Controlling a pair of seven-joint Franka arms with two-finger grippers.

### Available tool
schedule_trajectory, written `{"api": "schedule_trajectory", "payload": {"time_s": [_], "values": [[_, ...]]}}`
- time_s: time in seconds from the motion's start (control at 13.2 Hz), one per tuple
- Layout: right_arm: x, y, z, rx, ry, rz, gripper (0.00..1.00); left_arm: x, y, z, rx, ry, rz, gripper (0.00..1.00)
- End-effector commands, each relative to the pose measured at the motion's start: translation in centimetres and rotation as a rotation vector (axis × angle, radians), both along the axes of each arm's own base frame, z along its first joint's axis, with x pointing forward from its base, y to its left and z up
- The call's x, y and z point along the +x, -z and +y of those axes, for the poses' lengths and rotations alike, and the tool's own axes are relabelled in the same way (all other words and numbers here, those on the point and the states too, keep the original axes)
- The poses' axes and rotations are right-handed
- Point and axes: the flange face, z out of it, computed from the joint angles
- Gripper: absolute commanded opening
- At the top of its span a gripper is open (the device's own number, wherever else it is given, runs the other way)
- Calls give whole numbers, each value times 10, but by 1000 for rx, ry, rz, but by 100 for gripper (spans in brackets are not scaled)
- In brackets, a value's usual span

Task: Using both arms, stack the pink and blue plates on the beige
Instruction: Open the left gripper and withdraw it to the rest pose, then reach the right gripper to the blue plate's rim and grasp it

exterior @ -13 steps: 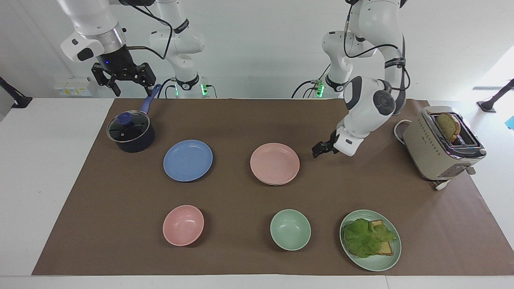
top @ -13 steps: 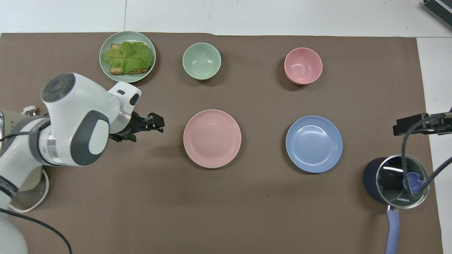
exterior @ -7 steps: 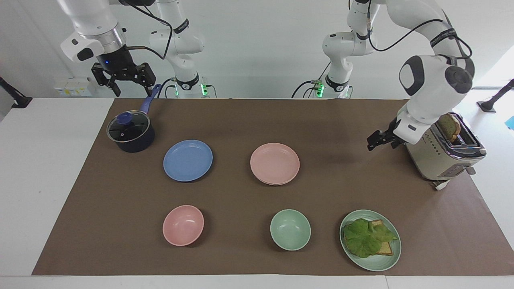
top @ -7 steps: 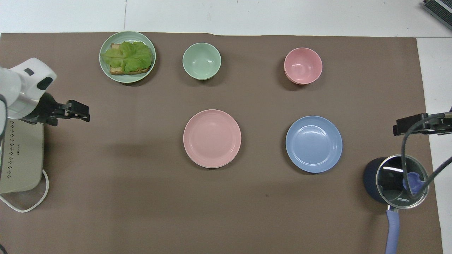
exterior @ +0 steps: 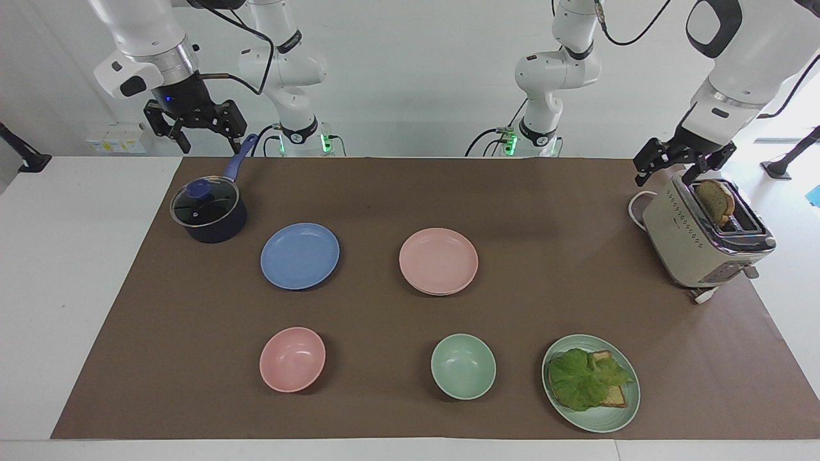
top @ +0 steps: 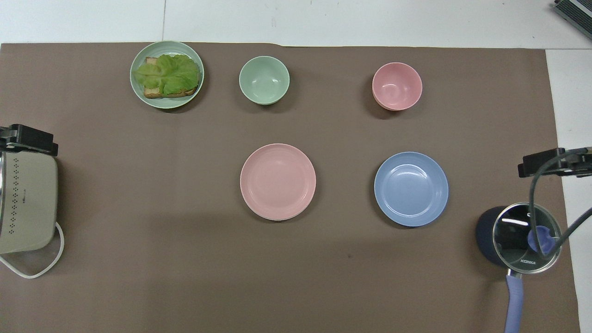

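Risk now: blue plate sits alone beside the pink plate mid-desk; a beige rim peeks beneath pink. Left end effector over the toaster, right end effector above the saucepan, both spread, empty; a shallow grip could slip.

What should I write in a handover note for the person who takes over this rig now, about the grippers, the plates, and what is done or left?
Left gripper: open, empty, up over the toaster.
Right gripper: open, empty, up over the pot.
Pink plate: mid-table, lying on a paler plate whose rim just shows under it, apparently the beige plate.
Blue plate: alone on the mat, beside that stack toward the right arm's end.
Done: pink on beige, it seems.
Left: lift the blue plate and set it on the pink one.
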Motion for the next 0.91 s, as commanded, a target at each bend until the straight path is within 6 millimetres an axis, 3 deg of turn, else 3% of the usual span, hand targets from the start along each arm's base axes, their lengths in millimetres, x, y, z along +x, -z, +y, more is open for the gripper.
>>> {"api": "schedule_trajectory", "payload": {"time_s": [0.0,0.08,0.3,0.53,0.68,0.83], "values": [[-4,-4,-10,-3,-39,-7,100,-11,-21,-12,18,18,-12,100],[0,-1,-12,-1,-70,-33,100,-14,-25,-16,17,25,-16,100],[12,48,-9,11,-95,-41,100,-20,-28,-15,17,24,-18,100],[27,125,-7,12,-100,-25,100,-18,-27,1,17,-4,-18,100],[36,191,-13,16,-90,50,100,-18,-27,2,17,-5,-18,100],[42,239,-12,13,-129,11,100,-19,-27,-2,17,1,-16,100]]}}
